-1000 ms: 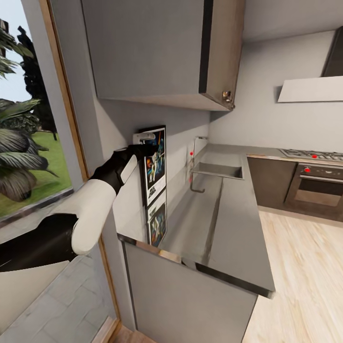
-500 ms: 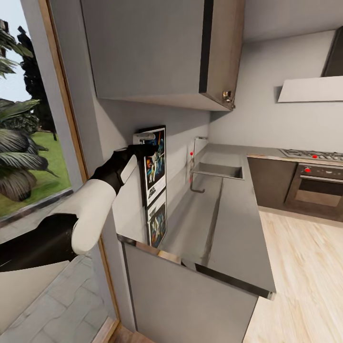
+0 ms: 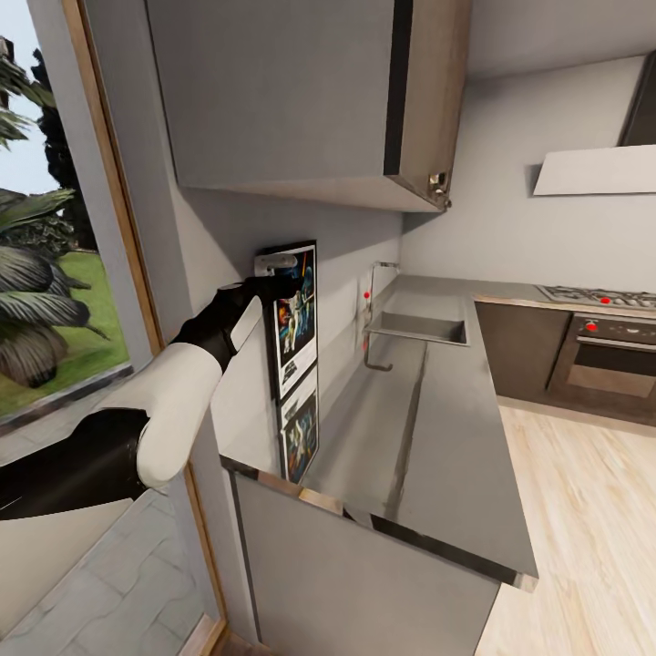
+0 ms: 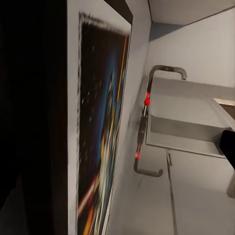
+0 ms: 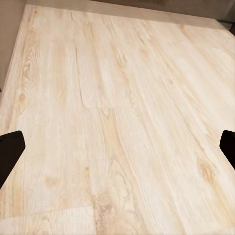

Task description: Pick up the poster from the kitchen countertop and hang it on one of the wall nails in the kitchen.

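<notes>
**Poster at the wall, open gripper beside it**

My left gripper [image 3: 273, 273] is open beside the upper part of the poster [image 3: 296, 319], which stands against the wall on the countertop [image 3: 437, 401], whose steel mirrors it. If I lift it and let go before it catches a nail, which I cannot see, it would likely drop onto the steel or slide toward the sink [image 3: 419, 326]. My right gripper [image 5: 117, 147] is spread over the wooden floor [image 5: 122, 98]. No writing on the poster is legible.
</notes>
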Motion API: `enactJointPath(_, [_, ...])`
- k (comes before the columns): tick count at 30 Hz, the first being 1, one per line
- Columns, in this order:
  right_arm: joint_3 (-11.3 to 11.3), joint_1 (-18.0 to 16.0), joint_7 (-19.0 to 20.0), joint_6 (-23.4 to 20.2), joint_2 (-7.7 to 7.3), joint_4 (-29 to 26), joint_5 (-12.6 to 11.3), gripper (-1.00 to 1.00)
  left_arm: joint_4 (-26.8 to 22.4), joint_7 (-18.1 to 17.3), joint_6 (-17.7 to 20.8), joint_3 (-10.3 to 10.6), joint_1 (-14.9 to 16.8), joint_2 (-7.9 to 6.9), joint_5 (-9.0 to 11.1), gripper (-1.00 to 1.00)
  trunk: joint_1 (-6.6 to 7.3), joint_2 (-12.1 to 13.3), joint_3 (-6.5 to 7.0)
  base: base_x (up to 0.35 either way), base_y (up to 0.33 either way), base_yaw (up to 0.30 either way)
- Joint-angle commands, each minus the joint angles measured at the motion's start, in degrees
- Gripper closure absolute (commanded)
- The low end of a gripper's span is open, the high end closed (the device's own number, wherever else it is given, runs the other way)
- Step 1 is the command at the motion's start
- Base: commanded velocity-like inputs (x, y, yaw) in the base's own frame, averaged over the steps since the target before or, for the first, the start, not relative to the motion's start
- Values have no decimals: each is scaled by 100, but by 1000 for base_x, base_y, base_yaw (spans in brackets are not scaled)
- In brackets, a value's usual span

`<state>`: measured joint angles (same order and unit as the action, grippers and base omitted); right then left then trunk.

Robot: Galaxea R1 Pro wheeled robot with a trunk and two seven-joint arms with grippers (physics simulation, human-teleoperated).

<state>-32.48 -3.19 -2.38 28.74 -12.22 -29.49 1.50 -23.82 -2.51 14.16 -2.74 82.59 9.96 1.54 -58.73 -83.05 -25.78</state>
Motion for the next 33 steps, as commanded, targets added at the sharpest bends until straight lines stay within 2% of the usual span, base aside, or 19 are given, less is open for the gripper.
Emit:
enactJointPath(1, [-4,-4,-17,17,0,5,17,-100,-9,-10,34,-33,3,3,-13,-100,0,-3,-7,6,0,0])
enactJointPath(16, [-4,-3,-17,17,0,5,17,-100,-9,-12,51,-41,3,3,-19,-100,0,-3,-7,1,0,0])
enactJointPath(17, [-4,-1,-17,17,0,5,17,-100,-9,-12,57,-42,3,3,-21,100,0,-3,-7,0,0,0])
enactJointPath(33, [-4,-2,-17,17,0,5,17,-100,-18,-13,44,-38,3,3,-9,100,0,-3,-7,0,0,0])
